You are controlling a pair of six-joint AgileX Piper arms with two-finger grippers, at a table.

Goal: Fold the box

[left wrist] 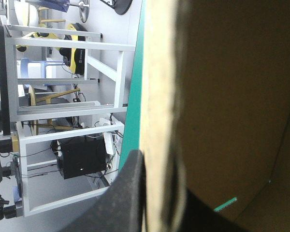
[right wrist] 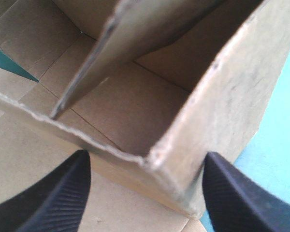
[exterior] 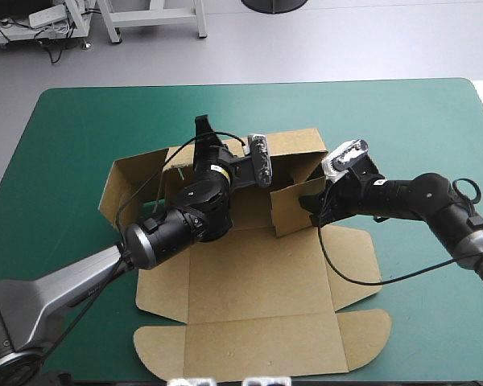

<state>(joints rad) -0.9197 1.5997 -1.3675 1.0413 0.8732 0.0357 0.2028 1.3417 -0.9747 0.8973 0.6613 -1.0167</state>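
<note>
At the far wall of the box (exterior: 258, 273), which is lying half-raised on the teal-green cover (exterior: 419, 121), we are pinching the board with the left gripper (exterior: 203, 138) so it stands upright. The right gripper (exterior: 315, 205) is holding its fingers spread around the box's right corner, probably to press it inward.

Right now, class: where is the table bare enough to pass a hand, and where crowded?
Free: teal-green cover between box and far edge, and right of the lid. Crowded: mid-table, left end effector and right end effector at raised walls.
</note>
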